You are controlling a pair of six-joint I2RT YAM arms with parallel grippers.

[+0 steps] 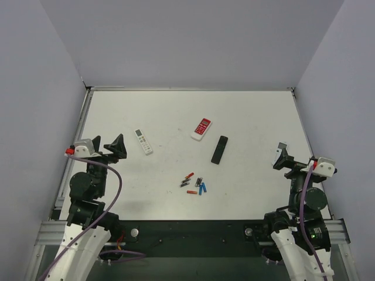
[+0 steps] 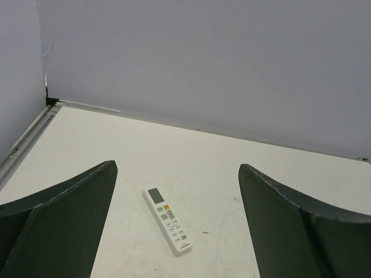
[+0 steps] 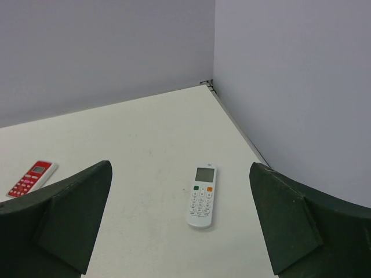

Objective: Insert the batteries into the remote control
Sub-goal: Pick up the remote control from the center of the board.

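The remote control (image 1: 201,129), short and white with a red button face, lies face up at the table's middle back. It also shows at the left edge of the right wrist view (image 3: 32,178). The batteries (image 1: 194,184), tiny red, orange, blue and dark cylinders, lie loose in a cluster nearer the front centre. My left gripper (image 1: 117,146) is open and empty at the left, above the table (image 2: 177,168). My right gripper (image 1: 282,158) is open and empty at the right (image 3: 181,167). Both are well away from the batteries.
A slim white remote (image 1: 143,141) with grey buttons lies ahead of the left fingers (image 2: 168,221). A black remote (image 1: 220,149) lies right of the red one. Another white remote with a screen (image 3: 202,197) lies ahead of the right fingers. Walls enclose the table.
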